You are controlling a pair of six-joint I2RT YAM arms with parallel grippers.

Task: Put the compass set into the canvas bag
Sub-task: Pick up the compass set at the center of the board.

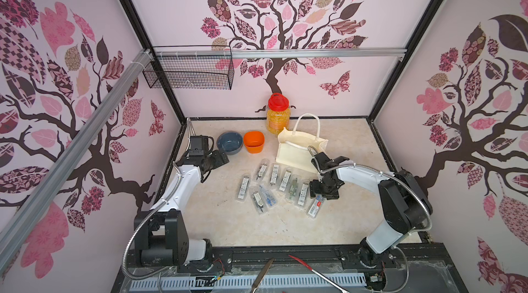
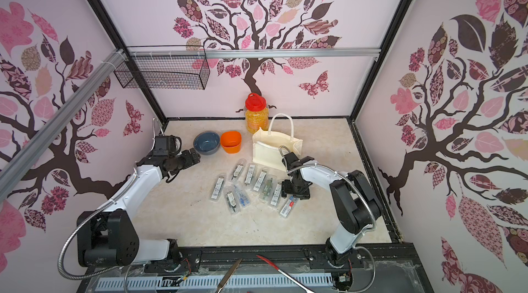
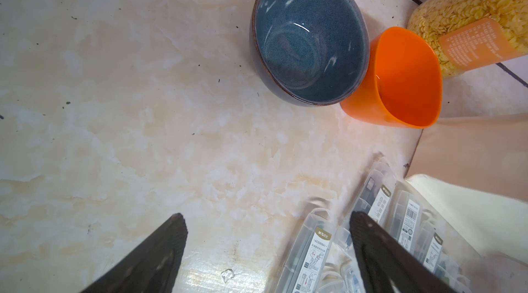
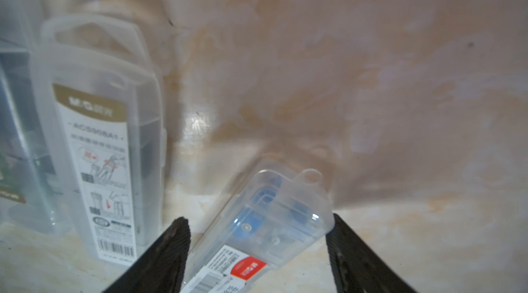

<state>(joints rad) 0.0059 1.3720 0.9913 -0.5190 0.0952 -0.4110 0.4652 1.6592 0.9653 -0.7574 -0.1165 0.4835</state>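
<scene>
Right gripper, jaws parted and empty, straddles the compass set lying flat on the table, its long axis slanting between the jaws. The canvas bag stands near, farther back. Left gripper: wide open, empty, well apart.

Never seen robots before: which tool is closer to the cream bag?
Right. The right tool hovers over a case just in front of the bag; the left tool is farther off, beside the blue bowl.

both top views high overhead, sharing the whole table, wrist views close above its surface
</scene>
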